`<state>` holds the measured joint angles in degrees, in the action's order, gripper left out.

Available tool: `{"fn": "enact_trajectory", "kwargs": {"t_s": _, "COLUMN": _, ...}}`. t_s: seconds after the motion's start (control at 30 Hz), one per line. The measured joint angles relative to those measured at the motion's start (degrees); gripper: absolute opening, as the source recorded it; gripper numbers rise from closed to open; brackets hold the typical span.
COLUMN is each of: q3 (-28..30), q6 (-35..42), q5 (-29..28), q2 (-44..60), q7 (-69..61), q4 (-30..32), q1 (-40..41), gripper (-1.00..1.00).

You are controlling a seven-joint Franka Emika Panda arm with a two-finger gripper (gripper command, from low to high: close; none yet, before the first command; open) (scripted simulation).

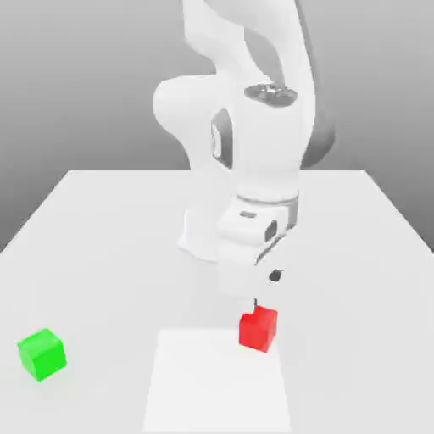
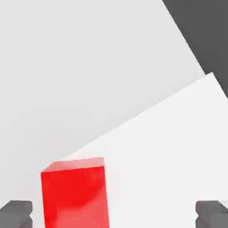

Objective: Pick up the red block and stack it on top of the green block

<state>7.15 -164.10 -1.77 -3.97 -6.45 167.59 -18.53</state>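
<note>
The red block sits on the white table near its front, at the edge of a lighter square patch. My gripper hangs straight down just above it, almost touching its top. In the hand view the red block lies between the two dark fingertips, closer to one of them, and the gripper is open wide with gaps on both sides. The green block rests on the table far off toward the exterior view's left, apart from the arm.
The arm's white base stands on the table behind the red block. A lighter square patch marks the table's front middle. In the hand view the table's edge meets dark floor.
</note>
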Motion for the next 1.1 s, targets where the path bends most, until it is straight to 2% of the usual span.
{"fn": "enact_trajectory", "kwargs": {"t_s": 0.2, "q3": -4.1, "q6": -10.6, "q5": 6.2, "q2": 12.4, "q7": -4.9, "q4": -1.3, "q1": 2.3, "gripper": 0.0}}
{"fn": "enact_trajectory", "kwargs": {"t_s": 0.23, "q3": -5.0, "q6": -11.9, "q5": 6.4, "q2": 13.9, "q7": -5.1, "q4": -1.5, "q1": 3.1, "gripper": -1.0}}
{"fn": "enact_trajectory", "kwargs": {"t_s": 0.47, "q3": -5.2, "q6": -11.8, "q5": 6.3, "q2": 13.9, "q7": -5.0, "q4": -1.5, "q1": 3.3, "gripper": -1.0}}
{"fn": "enact_trajectory", "kwargs": {"t_s": 0.73, "q3": -3.6, "q6": 1.1, "q5": 1.0, "q2": -0.9, "q7": -0.9, "q4": 0.4, "q1": 3.7, "gripper": -1.0}}
{"fn": "enact_trajectory", "kwargs": {"t_s": 0.83, "q3": -0.4, "q6": 4.2, "q5": 2.5, "q2": -0.5, "q7": 3.8, "q4": -3.1, "q1": 7.7, "gripper": -1.0}}
{"fn": "enact_trajectory", "kwargs": {"t_s": 1.1, "q3": 9.5, "q6": 11.1, "q5": 5.4, "q2": 5.4, "q7": 21.6, "q4": -15.7, "q1": 25.4, "gripper": -1.0}}
